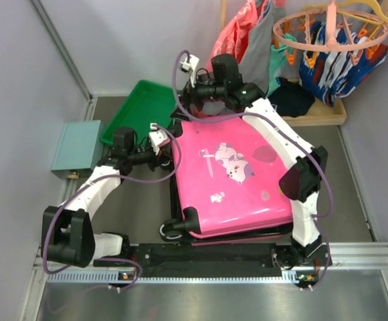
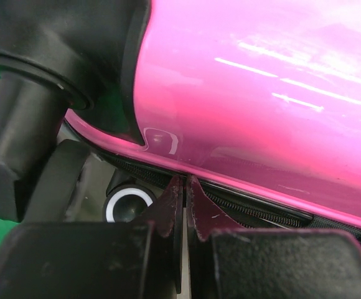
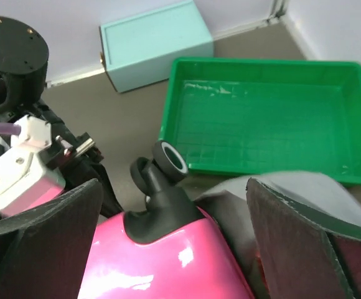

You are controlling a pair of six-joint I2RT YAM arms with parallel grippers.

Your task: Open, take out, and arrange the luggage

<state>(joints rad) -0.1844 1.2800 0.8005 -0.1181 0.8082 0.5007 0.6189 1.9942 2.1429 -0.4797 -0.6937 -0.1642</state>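
Two grippers are posed at the unemptied pink suitcase (image 1: 237, 177): the left gripper (image 2: 184, 184) pressed together at its zip (image 2: 249, 209), the right gripper (image 3: 173, 190) spread wide.

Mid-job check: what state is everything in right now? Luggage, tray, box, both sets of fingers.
luggage: lying flat, lid down, nothing taken out.
green tray: empty.
teal box: closed.
left fingers: shut, tips at the luggage's zip seam.
right fingers: open, over the luggage's far wheel corner.
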